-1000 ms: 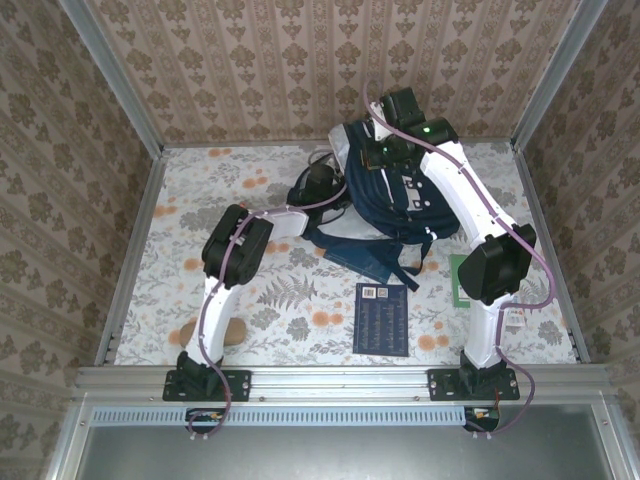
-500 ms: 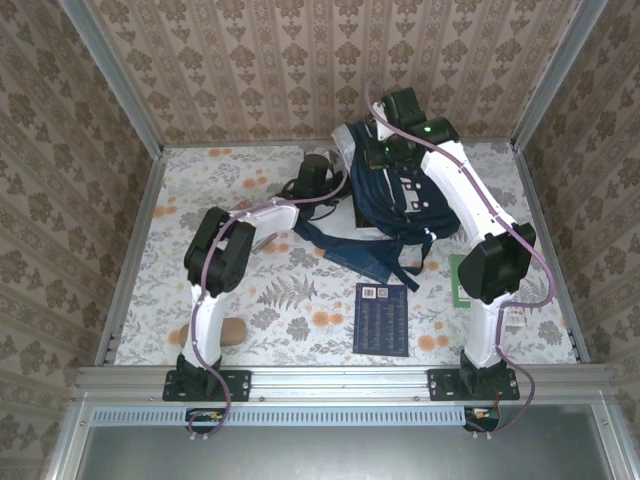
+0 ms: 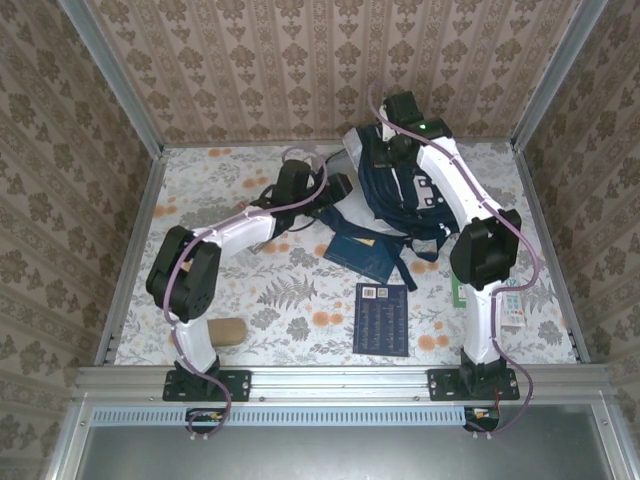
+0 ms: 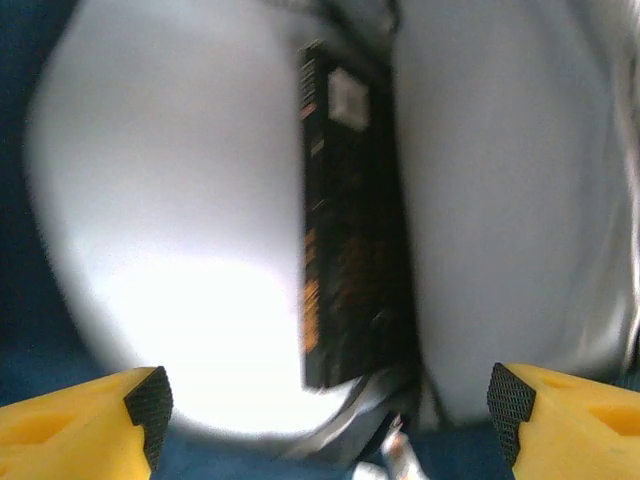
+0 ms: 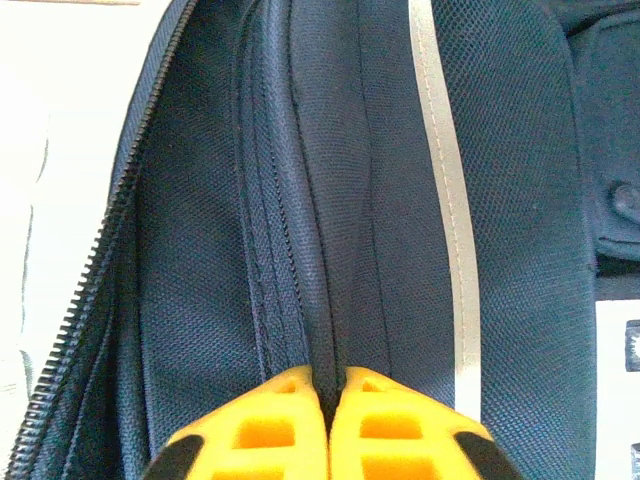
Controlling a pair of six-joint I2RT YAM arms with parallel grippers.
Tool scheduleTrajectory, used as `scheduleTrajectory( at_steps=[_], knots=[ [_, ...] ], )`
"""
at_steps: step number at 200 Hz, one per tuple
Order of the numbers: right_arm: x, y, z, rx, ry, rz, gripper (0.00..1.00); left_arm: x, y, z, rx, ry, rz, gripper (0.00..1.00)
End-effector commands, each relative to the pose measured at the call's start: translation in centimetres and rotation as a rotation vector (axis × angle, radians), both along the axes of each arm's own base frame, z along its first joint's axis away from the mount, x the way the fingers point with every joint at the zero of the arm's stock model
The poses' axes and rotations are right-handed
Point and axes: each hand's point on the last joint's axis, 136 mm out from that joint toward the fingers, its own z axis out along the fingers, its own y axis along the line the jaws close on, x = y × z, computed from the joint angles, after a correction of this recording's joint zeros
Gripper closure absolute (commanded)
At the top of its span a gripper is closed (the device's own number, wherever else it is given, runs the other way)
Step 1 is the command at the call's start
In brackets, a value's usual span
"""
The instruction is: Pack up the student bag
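The student bag [image 3: 405, 200], navy with a thin white stripe [image 5: 445, 200], lies at the back of the table. My right gripper [image 3: 385, 152] is at its top, and its yellow fingers [image 5: 260, 430] are shut on a fold of navy fabric beside the open zipper [image 5: 105, 260]. At the bag's left side my left gripper [image 3: 338, 187] faces the mouth. It is open [image 4: 325, 400], with nothing between its fingertips [image 4: 150, 400]. Ahead of it, blurred, a dark book with orange print [image 4: 350, 220] stands inside against the pale lining [image 4: 160, 200].
A dark blue notebook [image 3: 382, 318] lies flat on the flowered tabletop near the front. A tan block [image 3: 225, 330] sits by the left arm's base. A white and green item [image 3: 512, 305] lies beside the right arm. Navy straps [image 3: 365, 255] trail from the bag over a flat blue book or folder.
My left gripper has opened. Its elbow has swung out to the left and the wrist has drawn back a little from the bag. The right arm has shifted slightly, still pinching the fabric.
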Motion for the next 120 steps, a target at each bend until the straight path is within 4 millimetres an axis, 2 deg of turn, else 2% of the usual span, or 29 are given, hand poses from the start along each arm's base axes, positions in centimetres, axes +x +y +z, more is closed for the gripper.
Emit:
scheduleTrajectory(
  at_steps=[1, 15, 36, 68, 84, 95, 101, 120],
  knots=[
    [1.4, -2.4, 0.3, -0.069, -0.035, -0.092, 0.77, -1.9, 1.6, 0.7, 0.069, -0.021, -0.014, 0.14],
    [0.9, -2.6, 0.0, -0.075, -0.018, -0.106, 0.69, -3.0, 2.4, 0.4, 0.093, -0.014, -0.017, 0.13],
    [-0.7, -2.5, 0.3, -0.094, -0.016, -0.109, 0.64, -4.5, 3.5, -0.1, 0.118, -0.006, -0.016, 0.13],
    [-4.8, -1.3, 0.2, -0.139, -0.042, -0.068, 0.58, -6.1, 5.2, -1.1, 0.16, 0.01, 0.0, 0.12],
    [-7.3, -0.5, -1.0, -0.159, -0.032, -0.038, 0.58, -6.7, 6.0, -1.2, 0.176, 0.009, 0.01, 0.11],
    [-9.0, 0.0, -2.1, -0.174, -0.029, -0.013, 0.6, -7.1, 6.7, -1.3, 0.195, 0.009, 0.021, 0.05],
    [-10.0, 0.5, -2.9, -0.175, -0.024, 0.008, 0.61, -7.3, 7.0, -1.3, 0.208, 0.008, 0.028, 0.0],
    [-12.6, 1.9, -5.9, -0.16, 0.025, 0.065, 0.65, -7.9, 8.2, -1.2, 0.238, -0.008, 0.048, 0.0]
  ],
)
